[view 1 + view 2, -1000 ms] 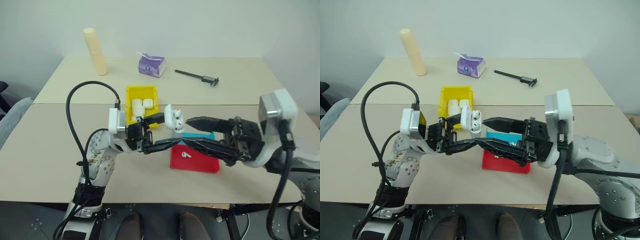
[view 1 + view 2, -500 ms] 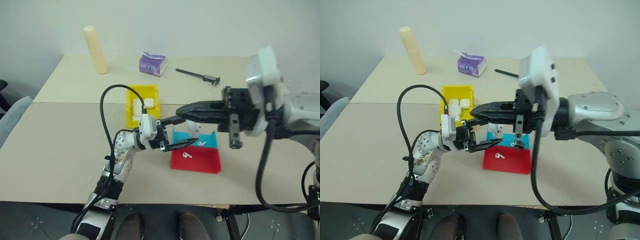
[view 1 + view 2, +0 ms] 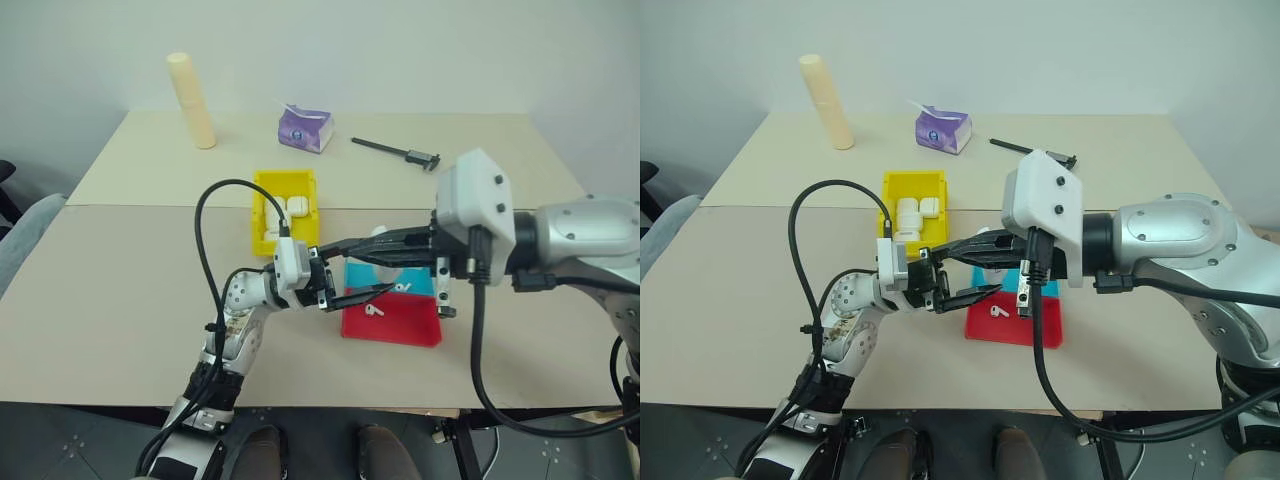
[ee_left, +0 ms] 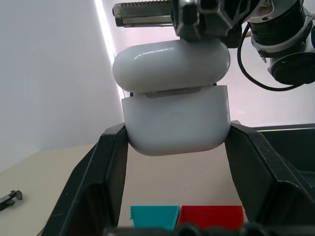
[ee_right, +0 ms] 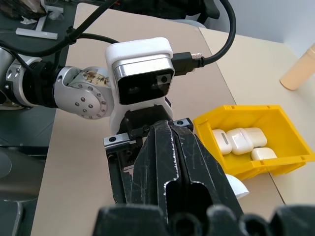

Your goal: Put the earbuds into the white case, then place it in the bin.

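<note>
The bin (image 3: 284, 210) sits on the left, far side of the table (image 3: 100, 290), with a few white cases in it. The left gripper (image 4: 174, 142) squeezes the white case (image 4: 175, 118), lid almost down. The right gripper (image 5: 170, 162) is pinched together just above the lid. The red tray (image 3: 392, 320) holds one earbud (image 3: 373, 311). The arms hide part of the teal tray (image 3: 425, 283).

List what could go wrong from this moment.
1. The white case, clamped in the left claw, has its lid nearly down under the shut right claw; hard pressing might twist it loose.
2. An earbud lies in the red tray, so the case may shut without it.
</note>
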Available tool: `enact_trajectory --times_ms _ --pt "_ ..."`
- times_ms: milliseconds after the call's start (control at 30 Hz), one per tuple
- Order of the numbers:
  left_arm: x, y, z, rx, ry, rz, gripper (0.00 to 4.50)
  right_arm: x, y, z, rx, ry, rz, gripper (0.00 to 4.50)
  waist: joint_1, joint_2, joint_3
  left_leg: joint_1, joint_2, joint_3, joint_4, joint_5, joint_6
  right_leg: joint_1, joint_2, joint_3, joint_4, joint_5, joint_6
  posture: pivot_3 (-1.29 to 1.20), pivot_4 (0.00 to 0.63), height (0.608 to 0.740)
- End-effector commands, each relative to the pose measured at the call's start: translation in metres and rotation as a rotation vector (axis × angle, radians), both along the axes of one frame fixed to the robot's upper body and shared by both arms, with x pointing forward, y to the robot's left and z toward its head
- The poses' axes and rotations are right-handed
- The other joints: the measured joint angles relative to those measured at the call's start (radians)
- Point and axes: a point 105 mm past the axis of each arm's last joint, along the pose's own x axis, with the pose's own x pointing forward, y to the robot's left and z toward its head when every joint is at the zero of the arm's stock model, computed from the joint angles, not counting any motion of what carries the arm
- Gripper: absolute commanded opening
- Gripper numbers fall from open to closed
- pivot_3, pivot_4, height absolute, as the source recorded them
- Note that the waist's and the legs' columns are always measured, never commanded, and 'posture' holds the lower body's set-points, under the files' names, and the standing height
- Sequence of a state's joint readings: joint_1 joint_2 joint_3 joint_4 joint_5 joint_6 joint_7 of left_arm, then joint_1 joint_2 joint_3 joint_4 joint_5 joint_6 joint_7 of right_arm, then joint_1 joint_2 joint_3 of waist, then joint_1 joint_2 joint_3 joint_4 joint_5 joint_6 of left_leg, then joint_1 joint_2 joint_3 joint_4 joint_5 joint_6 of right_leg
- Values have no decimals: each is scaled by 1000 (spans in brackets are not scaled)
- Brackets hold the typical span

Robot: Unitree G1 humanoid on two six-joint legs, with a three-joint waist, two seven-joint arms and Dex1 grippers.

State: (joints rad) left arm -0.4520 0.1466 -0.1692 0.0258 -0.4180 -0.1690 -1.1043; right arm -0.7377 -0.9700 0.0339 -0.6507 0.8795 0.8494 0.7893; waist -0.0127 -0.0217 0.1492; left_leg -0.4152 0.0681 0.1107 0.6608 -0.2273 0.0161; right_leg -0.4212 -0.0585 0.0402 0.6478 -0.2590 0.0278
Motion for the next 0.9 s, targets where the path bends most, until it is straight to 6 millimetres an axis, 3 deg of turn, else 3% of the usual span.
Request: enact_trajectory --times_ms 33,167,267,400,500,633,800,900 --pt "-6 7 21 -77 -70 8 2710 1 -6 11 30 -32 -23 19 0 1 0 0 0 0 0 0 0 0 0 0 0 0 0 0 150 740" --pt "-4 13 22 -81 -63 28 2710 1 -11 16 53 -43 -43 19 0 1 0 0 0 0 0 0 0 0 0 0 0 0 0 0 150 740" --pt "4 19 20 -81 -61 80 2710 -1 -18 31 143 -59 -44 19 0 1 0 0 0 0 0 0 0 0 0 0 0 0 0 0 150 740" --pt "28 36 24 -107 -43 291 2710 -1 -29 46 268 -68 -79 19 1 1 0 0 0 0 0 0 0 0 0 0 0 0 0 0 150 740" --pt "74 49 30 -80 64 613 2710 3 -39 37 297 -36 -138 19 4 0 0 1 0 -1 0 0 0 1 0 0 0 0 1 0 150 740" --pt "119 73 39 -129 84 984 2710 14 -45 12 293 35 -218 19 14 0 0 0 -2 -1 0 1 2 2 -1 0 -1 2 2 0 150 740" --pt "159 85 23 -17 214 1214 2710 22 -42 -6 274 79 -243 19 11 0 0 0 -2 0 0 1 2 1 0 0 -1 2 2 0 150 740" --pt "165 88 17 4 226 1236 2710 24 -42 -10 258 81 -252 19 10 0 0 0 -2 0 0 1 1 0 -1 0 -1 2 2 0 150 740"
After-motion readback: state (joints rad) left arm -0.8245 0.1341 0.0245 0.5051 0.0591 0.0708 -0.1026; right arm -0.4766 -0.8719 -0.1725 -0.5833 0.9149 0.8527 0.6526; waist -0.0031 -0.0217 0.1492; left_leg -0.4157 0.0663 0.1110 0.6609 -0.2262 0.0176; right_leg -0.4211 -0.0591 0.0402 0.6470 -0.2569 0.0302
